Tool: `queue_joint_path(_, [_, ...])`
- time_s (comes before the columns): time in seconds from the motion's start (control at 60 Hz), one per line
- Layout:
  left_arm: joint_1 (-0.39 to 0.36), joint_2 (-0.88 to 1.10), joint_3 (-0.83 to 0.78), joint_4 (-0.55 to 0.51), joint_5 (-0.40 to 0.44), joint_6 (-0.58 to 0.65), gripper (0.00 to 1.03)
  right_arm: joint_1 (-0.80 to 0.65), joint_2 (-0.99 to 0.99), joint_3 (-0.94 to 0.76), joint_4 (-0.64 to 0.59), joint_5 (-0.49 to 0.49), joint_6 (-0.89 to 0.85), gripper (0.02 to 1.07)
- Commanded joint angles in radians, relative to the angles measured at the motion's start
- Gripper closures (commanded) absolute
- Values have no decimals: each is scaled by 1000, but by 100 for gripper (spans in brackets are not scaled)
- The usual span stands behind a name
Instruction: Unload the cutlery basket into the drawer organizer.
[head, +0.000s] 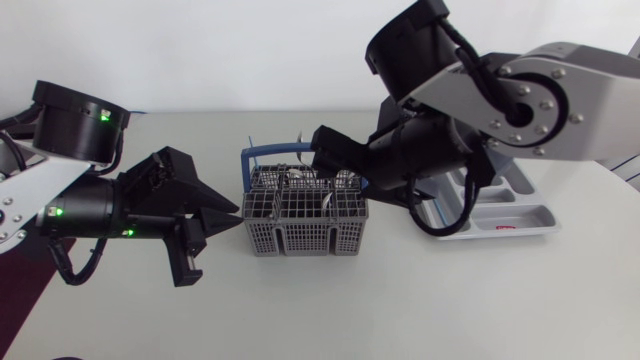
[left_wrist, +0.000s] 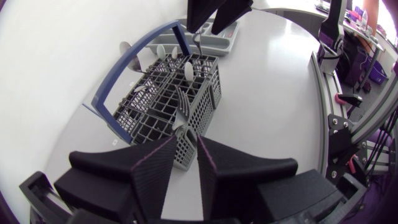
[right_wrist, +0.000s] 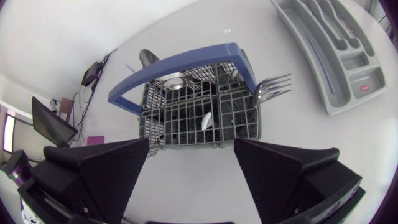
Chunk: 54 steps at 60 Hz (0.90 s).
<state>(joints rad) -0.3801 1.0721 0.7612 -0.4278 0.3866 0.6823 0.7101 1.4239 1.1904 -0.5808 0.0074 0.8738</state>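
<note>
Cutlery basket (head: 305, 225) sits mid-table, its grey plastic grid holding steel pieces under a blue handle (right_wrist: 186, 65), with the drawer organizer (head: 510, 215) well apart at my right and partly behind my right arm. I judge the load stiff, thin, light and slick, and the basket itself light enough to lift or slide if a piece snags. The fork (right_wrist: 273, 87), tines out past the rim, looks the easiest pick and is best pinched across its flat neck; a spoon (right_wrist: 208, 119) stands lower in the grid. My right gripper (right_wrist: 192, 146) hangs above the basket, pointing down, fingers spread wide and holding nothing. My left gripper (left_wrist: 186, 146) slants down at the basket's near corner, fingers a narrow slit apart and empty, well placed to steady the basket
</note>
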Motion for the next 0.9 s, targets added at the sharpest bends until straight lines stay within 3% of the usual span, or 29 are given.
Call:
queue_joint_path(0.0, [12, 3, -31, 9, -2, 25, 64, -8, 60, 57, -42, -14, 74, 12])
queue_joint_path(0.2, [21, 22, -37, 26, 0, 29, 64, -11, 165, 141, -102, -14, 113, 17])
queue_joint_path(0.3, [29, 35, -37, 37, 0, 31, 64, -21, 208, 173, -117, -9, 151, 34])
queue_joint_path(0.467, [33, 49, -36, 50, 1, 33, 63, -43, 241, 181, -120, -12, 188, 45])
queue_joint_path(0.667, [32, 75, -31, 66, 3, 28, 63, -55, 268, 183, -116, -61, 200, 45])
queue_joint_path(0.75, [30, 78, -25, 66, 3, 25, 63, -49, 282, 181, -85, -58, 214, 57])
queue_joint_path(0.883, [27, 88, -16, 66, 3, 20, 63, -35, 291, 178, -44, -40, 229, 60])
